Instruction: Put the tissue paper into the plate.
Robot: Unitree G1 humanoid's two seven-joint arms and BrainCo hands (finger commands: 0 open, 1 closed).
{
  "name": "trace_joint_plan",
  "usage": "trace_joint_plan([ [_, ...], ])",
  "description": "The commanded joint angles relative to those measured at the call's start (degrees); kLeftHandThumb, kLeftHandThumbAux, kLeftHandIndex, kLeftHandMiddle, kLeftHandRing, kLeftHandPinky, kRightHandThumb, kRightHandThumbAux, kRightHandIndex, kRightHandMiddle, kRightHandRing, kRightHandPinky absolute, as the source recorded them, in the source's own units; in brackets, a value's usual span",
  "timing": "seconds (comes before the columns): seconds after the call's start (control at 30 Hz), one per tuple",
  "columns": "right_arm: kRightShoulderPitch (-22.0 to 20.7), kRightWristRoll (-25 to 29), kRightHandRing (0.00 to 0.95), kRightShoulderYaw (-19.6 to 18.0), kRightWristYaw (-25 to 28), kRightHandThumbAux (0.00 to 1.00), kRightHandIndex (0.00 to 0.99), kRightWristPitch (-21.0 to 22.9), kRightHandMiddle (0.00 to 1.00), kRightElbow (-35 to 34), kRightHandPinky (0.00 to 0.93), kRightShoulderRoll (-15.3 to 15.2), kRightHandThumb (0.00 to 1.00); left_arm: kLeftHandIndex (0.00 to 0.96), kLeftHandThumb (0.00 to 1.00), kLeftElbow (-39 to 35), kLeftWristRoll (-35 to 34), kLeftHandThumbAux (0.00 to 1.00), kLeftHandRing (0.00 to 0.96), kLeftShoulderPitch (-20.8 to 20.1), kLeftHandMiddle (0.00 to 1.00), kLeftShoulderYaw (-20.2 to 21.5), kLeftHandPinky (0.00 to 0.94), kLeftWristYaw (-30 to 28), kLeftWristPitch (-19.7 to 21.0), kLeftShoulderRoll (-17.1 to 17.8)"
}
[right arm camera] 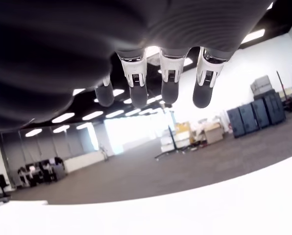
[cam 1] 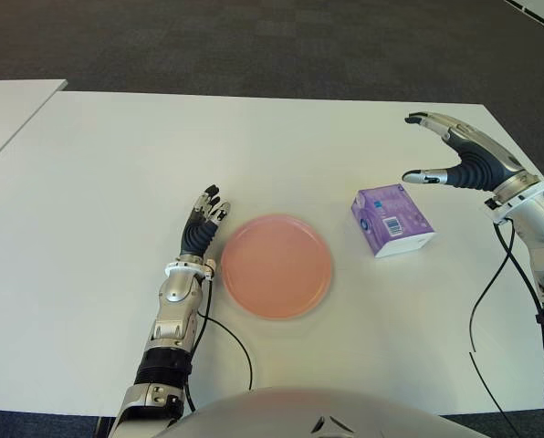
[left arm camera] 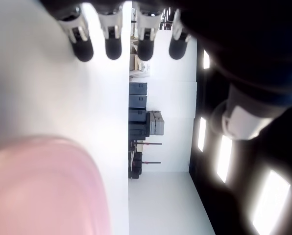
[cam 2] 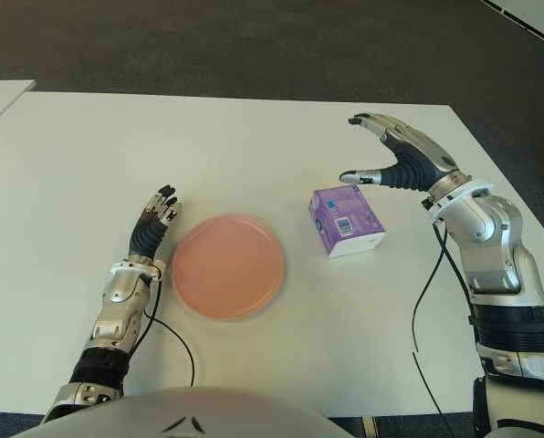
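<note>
A purple tissue pack (cam 1: 391,220) with a barcode lies on the white table (cam 1: 117,164), a little right of the round pink plate (cam 1: 276,265). My right hand (cam 1: 441,151) hovers above and behind the pack, to its right, fingers spread, thumb pointing toward it, holding nothing. In the right wrist view its straight fingertips (right arm camera: 168,85) show no object. My left hand (cam 1: 205,222) is turned on its side at the plate's left edge, fingers extended; the left wrist view shows the plate rim (left arm camera: 43,186) close by the fingers (left arm camera: 111,46).
A second white table (cam 1: 7,109) stands at the far left, across a narrow gap. Black cables (cam 1: 496,301) trail from my right arm over the table's right side. Dark carpet lies beyond the far edge.
</note>
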Motion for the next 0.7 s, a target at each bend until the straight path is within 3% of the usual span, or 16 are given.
trace_joint_plan([
  [0.03, 0.6, -1.7, 0.0, 1.8, 2.2, 0.278, 0.0, -2.2, 0.0, 1.4, 0.0, -2.5, 0.422, 0.0, 0.0, 1.3, -0.2, 0.498, 0.0, 0.4, 0.0, -0.2, 0.0, -0.7, 1.0, 0.3],
  [0.13, 0.6, -2.4, 0.0, 2.6, 3.2, 0.274, 0.0, -4.8, 0.0, 4.5, 0.0, -4.7, 0.411, 0.0, 0.0, 1.2, -0.6, 0.499, 0.0, 0.4, 0.0, -0.1, 0.0, -1.0, 1.3, 0.4],
  [0.33, -1.4, -5.1, 0.0, 6.1, 2.1, 0.27, 0.0, -10.4, 0.0, 12.2, 0.0, -6.0, 0.382, 0.0, 0.0, 1.1, -0.9, 0.502, 0.0, 0.3, 0.0, -0.1, 0.0, -1.1, 1.9, 0.7],
  [0.43, -2.2, -9.9, 0.0, 9.7, -2.2, 0.273, 0.0, -14.7, 0.0, 17.9, 0.0, -5.0, 0.365, 0.0, 0.0, 0.8, -1.0, 0.503, 0.0, 0.3, 0.0, -0.2, 0.0, -1.1, 2.4, 0.8],
  [0.7, -2.5, -12.2, 0.0, 12.9, -1.6, 0.3, 0.0, -21.4, 0.0, 17.5, 0.0, -7.7, 0.308, 0.0, 0.0, 0.8, -1.5, 0.505, 0.0, 0.1, 0.0, -0.1, 0.0, -1.2, 3.0, 0.9],
])
